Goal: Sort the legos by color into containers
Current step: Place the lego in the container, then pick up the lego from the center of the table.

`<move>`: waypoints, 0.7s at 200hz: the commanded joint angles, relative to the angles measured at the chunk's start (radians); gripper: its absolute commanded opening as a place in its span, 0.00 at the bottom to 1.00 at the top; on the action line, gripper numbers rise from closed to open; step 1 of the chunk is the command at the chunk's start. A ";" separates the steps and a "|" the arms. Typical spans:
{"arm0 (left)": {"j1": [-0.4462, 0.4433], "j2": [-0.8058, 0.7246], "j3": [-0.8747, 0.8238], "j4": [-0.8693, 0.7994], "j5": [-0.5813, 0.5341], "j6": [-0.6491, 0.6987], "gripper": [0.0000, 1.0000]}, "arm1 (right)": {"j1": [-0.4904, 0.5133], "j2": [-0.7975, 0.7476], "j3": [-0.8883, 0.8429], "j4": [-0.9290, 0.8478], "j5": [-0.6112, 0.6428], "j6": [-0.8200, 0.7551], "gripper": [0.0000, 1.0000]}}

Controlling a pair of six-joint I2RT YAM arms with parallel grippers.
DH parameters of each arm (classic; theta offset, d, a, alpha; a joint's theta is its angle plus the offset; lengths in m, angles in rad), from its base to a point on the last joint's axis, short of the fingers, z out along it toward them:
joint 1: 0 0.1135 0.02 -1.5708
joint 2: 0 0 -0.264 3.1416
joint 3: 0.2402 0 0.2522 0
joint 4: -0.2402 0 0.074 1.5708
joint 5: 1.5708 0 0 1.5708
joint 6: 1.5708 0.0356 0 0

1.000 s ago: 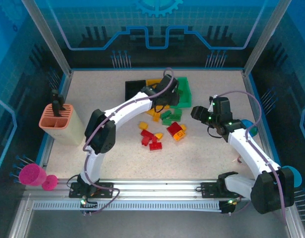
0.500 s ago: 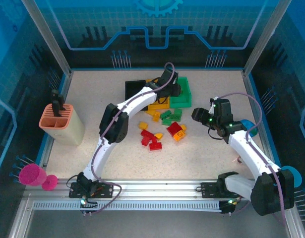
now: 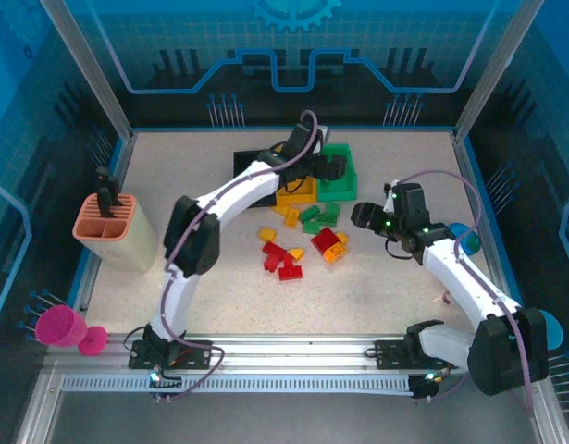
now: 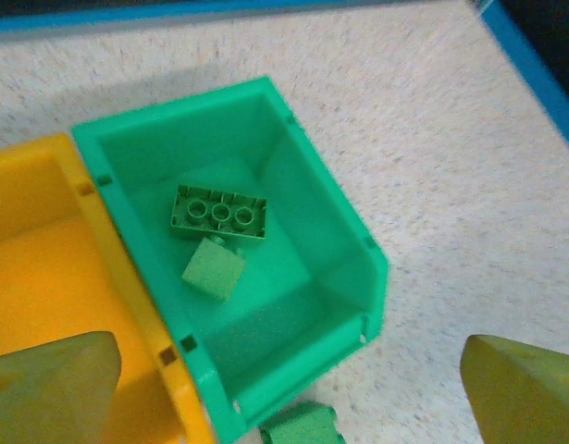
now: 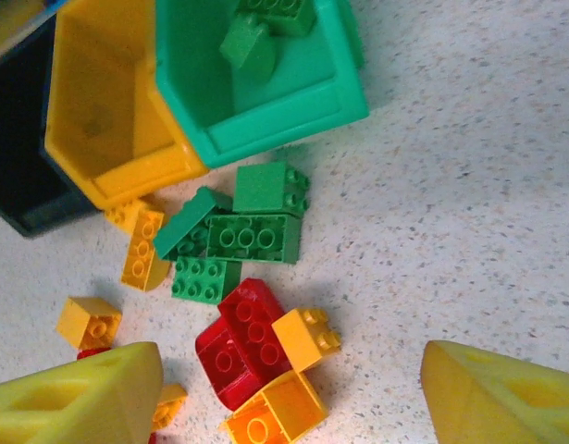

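Right wrist view: the right gripper (image 5: 293,361), jaws wide apart and empty, was nearer the loose green plastic lego bricks (image 5: 253,238), just ahead of its jaws, long axis finger to finger; the left gripper (image 4: 289,388) gaped empty over the green rectangular plastic bin (image 4: 344,231).

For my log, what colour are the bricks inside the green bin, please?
Both bricks are green; the left wrist view shows them best.

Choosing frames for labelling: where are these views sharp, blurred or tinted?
Left wrist: green bin fairly crisp, left fingertips blurred. Right wrist: legos sharp, right fingertips soft. Top external: even light, faint shadows on the table, blue-tinted walls.
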 commanded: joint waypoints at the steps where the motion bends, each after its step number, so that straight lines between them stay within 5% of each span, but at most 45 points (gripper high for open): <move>1: -0.001 -0.212 -0.126 0.094 0.013 0.033 0.92 | 0.082 0.038 0.089 -0.040 0.028 -0.101 0.78; 55: -0.002 -0.570 -0.579 0.173 -0.037 0.011 0.83 | 0.207 0.222 0.289 -0.161 0.067 -0.118 0.66; 99: 0.000 -0.725 -0.814 0.202 -0.104 -0.013 0.80 | 0.308 0.356 0.351 -0.139 0.151 0.198 0.54; 140: 0.002 -0.798 -0.918 0.200 -0.132 -0.044 0.78 | 0.372 0.515 0.499 -0.229 0.261 0.389 0.56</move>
